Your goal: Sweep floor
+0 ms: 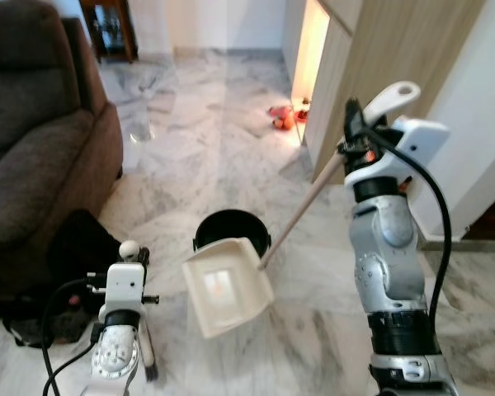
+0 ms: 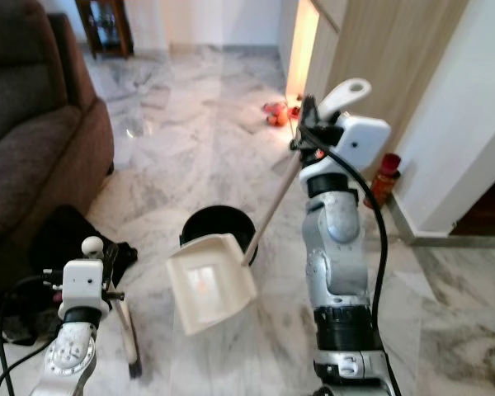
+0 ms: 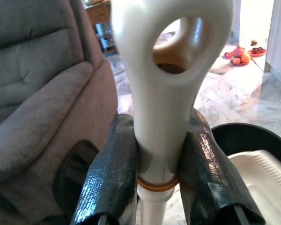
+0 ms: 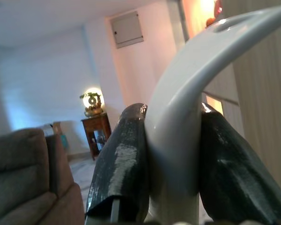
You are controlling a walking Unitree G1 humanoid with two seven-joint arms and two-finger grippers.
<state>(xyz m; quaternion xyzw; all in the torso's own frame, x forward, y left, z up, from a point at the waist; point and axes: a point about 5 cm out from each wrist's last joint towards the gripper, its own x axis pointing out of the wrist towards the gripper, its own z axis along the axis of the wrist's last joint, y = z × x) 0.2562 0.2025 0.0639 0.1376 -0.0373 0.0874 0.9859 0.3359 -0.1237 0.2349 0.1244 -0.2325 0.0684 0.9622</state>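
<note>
My right gripper (image 1: pixel 359 124) is raised at chest height and shut on the white looped top of the dustpan handle (image 4: pixel 187 112). Its wooden pole (image 1: pixel 301 214) slants down to the cream dustpan (image 1: pixel 227 285), which hangs tilted just in front of and partly over the black bin (image 1: pixel 231 224). Low at the left, my left gripper (image 3: pixel 159 154) is shut on the broom's white handle (image 3: pixel 171 70), just under its hanging hole. The broom stick (image 2: pixel 125 326) runs down to a dark end near the floor. The marble floor (image 1: pixel 198 148) stretches ahead.
A brown sofa (image 1: pixel 41 140) fills the left side, with a black bag (image 1: pixel 78 247) on the floor against it. A wooden cabinet (image 1: pixel 388 49) and white wall stand at the right, a red bottle (image 2: pixel 385 175) at their foot. Fruit on red plates lies far ahead.
</note>
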